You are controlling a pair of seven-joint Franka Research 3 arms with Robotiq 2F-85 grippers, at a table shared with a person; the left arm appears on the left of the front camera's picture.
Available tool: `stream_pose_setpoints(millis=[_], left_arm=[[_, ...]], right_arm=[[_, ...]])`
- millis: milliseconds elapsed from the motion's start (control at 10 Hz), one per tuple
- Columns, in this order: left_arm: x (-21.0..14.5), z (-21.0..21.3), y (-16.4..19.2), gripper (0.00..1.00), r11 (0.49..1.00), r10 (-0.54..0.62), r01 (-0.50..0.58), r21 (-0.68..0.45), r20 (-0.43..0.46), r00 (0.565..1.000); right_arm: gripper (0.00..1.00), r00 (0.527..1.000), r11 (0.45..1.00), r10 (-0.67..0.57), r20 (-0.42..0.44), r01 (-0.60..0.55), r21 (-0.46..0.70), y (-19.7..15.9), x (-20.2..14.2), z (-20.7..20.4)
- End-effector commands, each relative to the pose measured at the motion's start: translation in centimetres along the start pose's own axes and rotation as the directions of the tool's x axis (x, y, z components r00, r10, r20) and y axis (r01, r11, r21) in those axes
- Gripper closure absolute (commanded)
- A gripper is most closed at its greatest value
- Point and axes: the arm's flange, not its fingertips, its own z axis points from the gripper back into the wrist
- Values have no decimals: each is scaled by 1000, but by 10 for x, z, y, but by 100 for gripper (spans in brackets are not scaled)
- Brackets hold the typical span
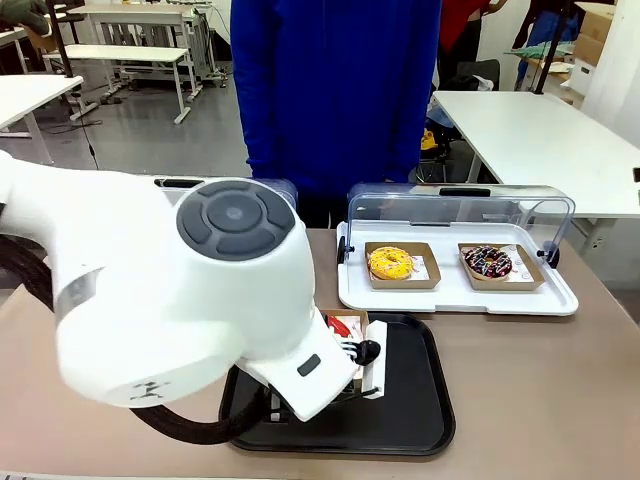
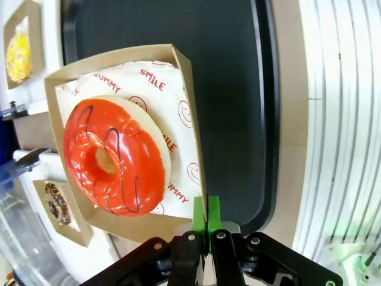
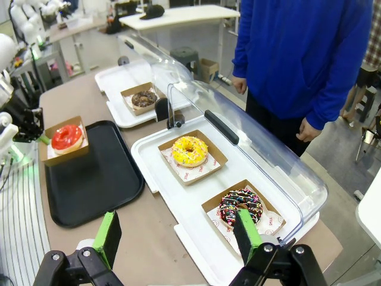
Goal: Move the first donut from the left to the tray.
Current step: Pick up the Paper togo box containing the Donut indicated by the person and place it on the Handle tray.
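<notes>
The red-glazed donut lies on printed paper in its brown cardboard holder. My left gripper is shut on the holder's rim, green pads pinched together on the cardboard. The holder is at a corner of the black tray; whether it rests on the tray or hangs just above it I cannot tell. In the front view my left arm hides most of the donut and part of the tray. The right wrist view shows the donut at the tray's far end. My right gripper is open, apart from everything.
A white tray with a raised clear lid holds a yellow donut and a chocolate sprinkled donut. Another white tray holds a chocolate donut. A person in a blue top stands at the far side.
</notes>
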Motion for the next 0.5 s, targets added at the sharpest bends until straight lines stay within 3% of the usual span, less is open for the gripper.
stream_pose_setpoints(millis=[0,400], left_arm=[[15,-19,9,99,998,23,-21,55,-26,999],[24,-48,23,99,999,9,-8,49,-38,999]], right_arm=[[0,999,1000,27,31,-27,-2,-3,2,-1],[0,999,1000,27,31,-27,-2,-3,2,-1]])
